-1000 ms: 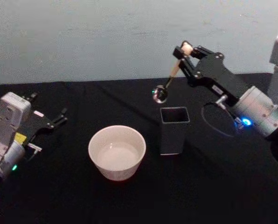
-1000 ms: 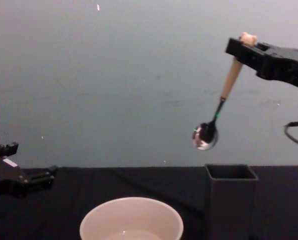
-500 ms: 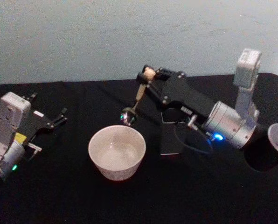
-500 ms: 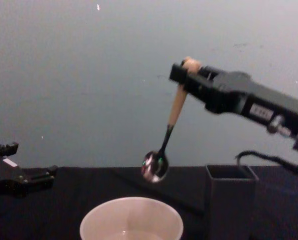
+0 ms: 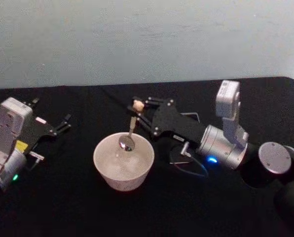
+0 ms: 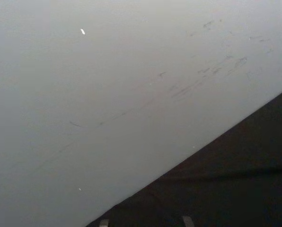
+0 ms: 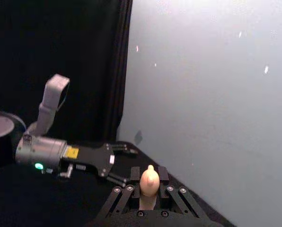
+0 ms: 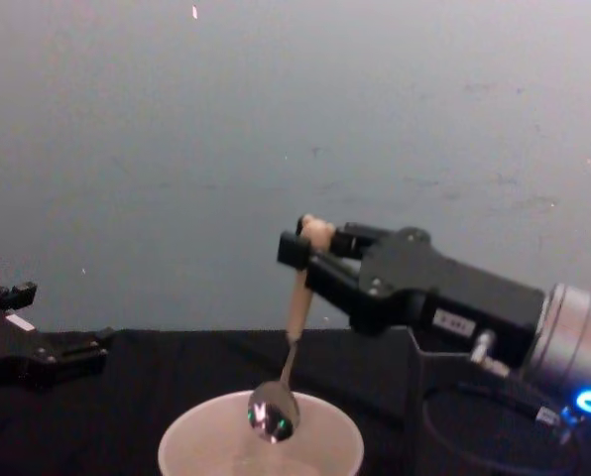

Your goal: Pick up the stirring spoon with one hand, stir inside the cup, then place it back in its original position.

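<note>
Stirring spoon point(image 5: 130, 129) within right gripper point(image 5: 138, 106)

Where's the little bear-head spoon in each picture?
Head view: the beige-handled bear-head stirring spoon is in the middle, shiny bowl inside the cream-white round cup.
Chest view: bottom centre, bowl dipping into the cup.
Right wrist view: its bear head pokes up between the gripper's fingers.
Left wrist view: faces the pale wall.
Shared landmark: the black right gripper pinching the bear-head end.
The left gripper idles far left.
</note>
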Controlling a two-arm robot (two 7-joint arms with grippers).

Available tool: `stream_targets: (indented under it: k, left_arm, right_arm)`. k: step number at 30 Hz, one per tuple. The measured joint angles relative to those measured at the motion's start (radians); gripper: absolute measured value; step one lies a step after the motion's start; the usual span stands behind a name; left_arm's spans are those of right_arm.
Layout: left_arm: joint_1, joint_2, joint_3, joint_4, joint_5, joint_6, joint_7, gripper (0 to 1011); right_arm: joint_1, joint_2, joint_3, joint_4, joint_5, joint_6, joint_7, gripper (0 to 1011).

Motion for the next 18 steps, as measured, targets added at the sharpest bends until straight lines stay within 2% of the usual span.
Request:
stream_targets:
  k: [9, 18]
  left_arm:
    - [0.0, 0.0, 0.0, 0.0, 0.0, 0.0, 0.0, 1001]
    - [0.0, 0.0, 0.0, 0.0, 0.0, 0.0, 0.0, 1001]
  right_arm:
    - [0.022, -0.038, -0.017, 0.092, -0.056, -0.058, -0.006, 214]
    - [0.023, -0.054, -0.022, 0.125, -0.09, -0.088, -0.011, 214]
